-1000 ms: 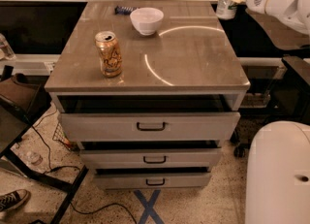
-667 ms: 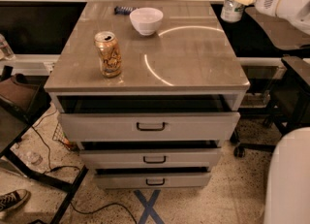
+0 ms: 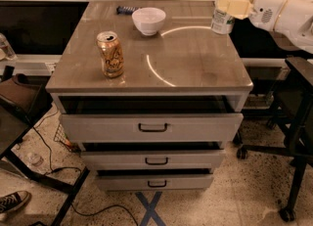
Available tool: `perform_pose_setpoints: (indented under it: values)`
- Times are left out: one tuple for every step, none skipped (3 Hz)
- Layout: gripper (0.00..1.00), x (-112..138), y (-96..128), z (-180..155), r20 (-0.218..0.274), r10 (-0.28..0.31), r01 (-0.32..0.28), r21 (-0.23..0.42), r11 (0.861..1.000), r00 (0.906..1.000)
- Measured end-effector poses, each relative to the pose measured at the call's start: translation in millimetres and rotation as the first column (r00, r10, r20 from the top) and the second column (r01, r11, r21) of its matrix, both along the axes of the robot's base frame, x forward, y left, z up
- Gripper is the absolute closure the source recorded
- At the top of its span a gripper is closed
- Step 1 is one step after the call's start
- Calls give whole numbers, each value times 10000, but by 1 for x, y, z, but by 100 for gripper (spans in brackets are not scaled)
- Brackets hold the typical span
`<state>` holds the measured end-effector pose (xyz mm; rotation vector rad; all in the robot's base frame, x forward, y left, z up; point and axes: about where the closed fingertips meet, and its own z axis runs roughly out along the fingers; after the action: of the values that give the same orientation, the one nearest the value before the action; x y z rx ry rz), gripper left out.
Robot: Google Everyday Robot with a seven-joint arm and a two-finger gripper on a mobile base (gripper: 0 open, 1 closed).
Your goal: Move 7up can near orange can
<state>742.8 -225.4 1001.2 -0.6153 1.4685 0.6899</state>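
Observation:
The 7up can point(image 3: 223, 20), whitish with green markings, is over the far right corner of the table top, upright. My gripper point(image 3: 230, 6) reaches in from the right on a white arm point(image 3: 283, 12), and its pale yellow fingers point(image 3: 238, 8) are shut around the can's upper part. The can hangs above the table. The orange can point(image 3: 110, 54), gold with an opened tab, stands upright at the front left of the table, well apart from the 7up can.
A white bowl point(image 3: 148, 20) sits at the back middle of the grey table point(image 3: 195, 68), with a small dark object point(image 3: 124, 10) behind it. Three drawers point(image 3: 152, 127) stand slightly open below. A black chair point(image 3: 293, 137) is at the right, with cables and a shoe on the floor at left.
My gripper has carried the 7up can leftward, from beyond the table's right edge to over its far right corner. The orange can and bowl have not moved.

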Motion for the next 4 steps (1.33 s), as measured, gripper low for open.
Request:
perform_pose_setpoints:
  values:
    - [100, -31, 40, -9, 147, 812, -816, 301, 9962, 9966]
    - [100, -40, 54, -8, 248, 1037, -1042, 201, 9943, 9943]
    - [100, -55, 76, -6, 435, 1363, -1359, -132, 9906, 9897]
    - [100, -71, 107, -13, 445, 1897, -1890, -208, 9818, 9808]
